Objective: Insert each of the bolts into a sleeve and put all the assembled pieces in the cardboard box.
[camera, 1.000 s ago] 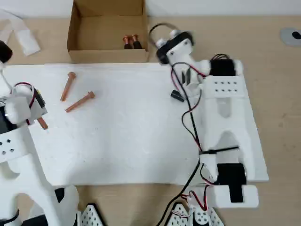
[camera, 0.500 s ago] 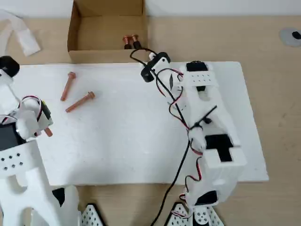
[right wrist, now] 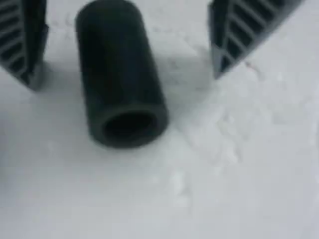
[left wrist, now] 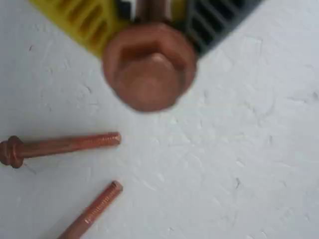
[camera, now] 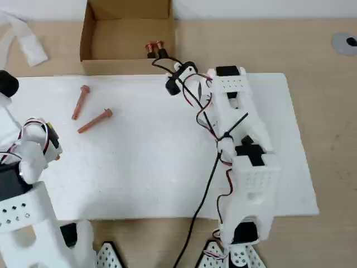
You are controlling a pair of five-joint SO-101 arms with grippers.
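Note:
My left gripper [left wrist: 149,30] is shut on a copper bolt [left wrist: 149,64], held head-out between a yellow and a black finger above the white foam mat [camera: 145,162]. In the high view that gripper [camera: 53,152] hangs over the mat's left edge. Two loose copper bolts [camera: 80,101] [camera: 95,121] lie on the mat's far left, and also appear in the left wrist view [left wrist: 60,147] [left wrist: 92,211]. My right gripper [right wrist: 127,72] is open, with one finger on either side of a black sleeve [right wrist: 122,74] lying on the mat. The right arm [camera: 231,106] covers that sleeve from above.
The open cardboard box [camera: 89,39] stands beyond the mat's far edge, with two assembled pieces [camera: 156,49] in its right corner. White scraps [camera: 28,44] lie at the far left. A grey disc [camera: 346,42] sits at the far right on the wooden table.
The right arm drew back from beside the box and folded down over the black sleeve. The left arm slid toward the near edge with the bolt in its grip.

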